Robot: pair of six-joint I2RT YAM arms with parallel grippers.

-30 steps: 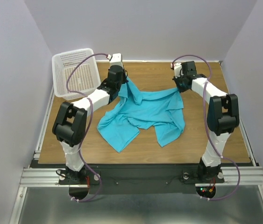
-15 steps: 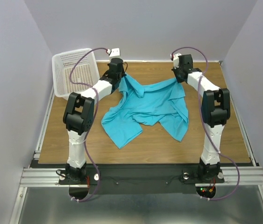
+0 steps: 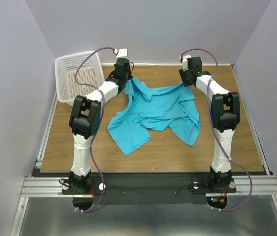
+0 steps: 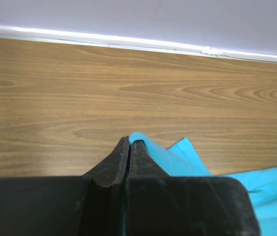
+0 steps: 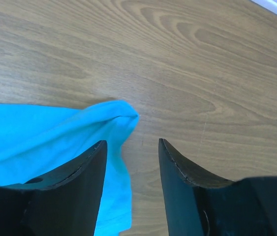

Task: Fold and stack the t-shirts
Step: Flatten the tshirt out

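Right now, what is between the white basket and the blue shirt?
The left arm, seen in the top view, between the basket and the t-shirt.

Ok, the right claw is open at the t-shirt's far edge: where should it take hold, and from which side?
Probably the t-shirt's rounded corner poking out onto the table just ahead of the right claw. Come down from above, one finger on each side of that tip: it is a doubled fold lying flat with wood around it. The left claw grips the other far corner.
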